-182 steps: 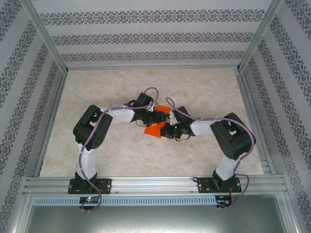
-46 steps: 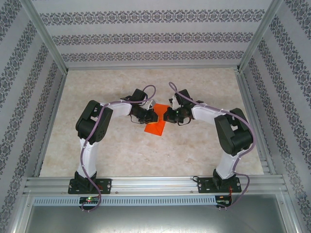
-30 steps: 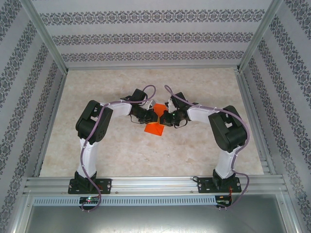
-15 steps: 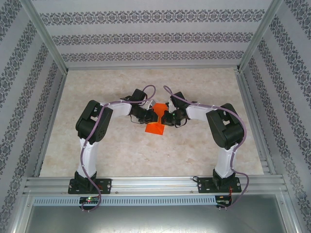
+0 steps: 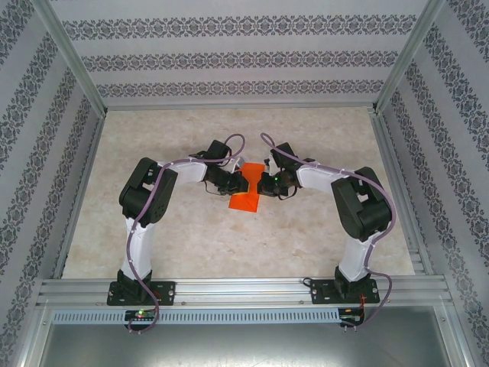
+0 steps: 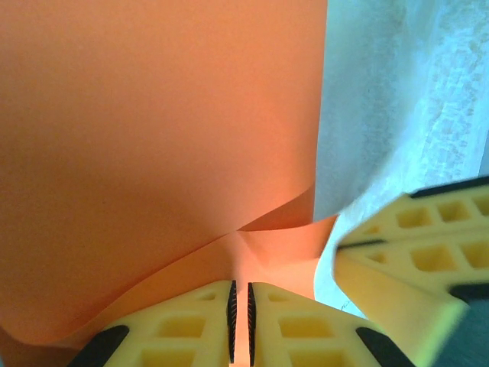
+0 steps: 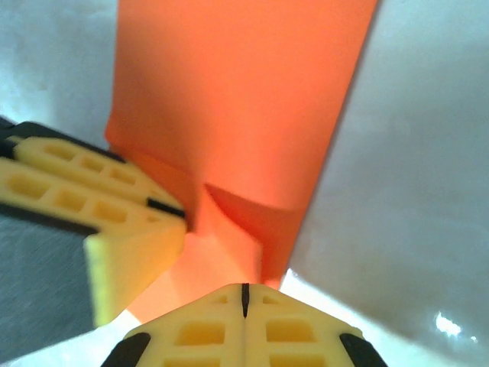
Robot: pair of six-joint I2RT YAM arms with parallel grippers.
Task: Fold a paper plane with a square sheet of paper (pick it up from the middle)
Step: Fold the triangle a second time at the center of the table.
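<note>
While the thin, creased orange-red paper sheet (image 5: 245, 199) is positioned at the centre of the beige marbled table (image 5: 176, 237), the left gripper (image 6: 240, 287) is at its left part, slightly open. The right gripper (image 7: 244, 289), pressed together, is set against its right edge.

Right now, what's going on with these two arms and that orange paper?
Both arms meet at the sheet of paper, already partly folded. The left gripper is slightly open at a raised flap. The right gripper is shut, its tips at the same crease; whether it pinches paper is unclear. No plane shape yet.
</note>
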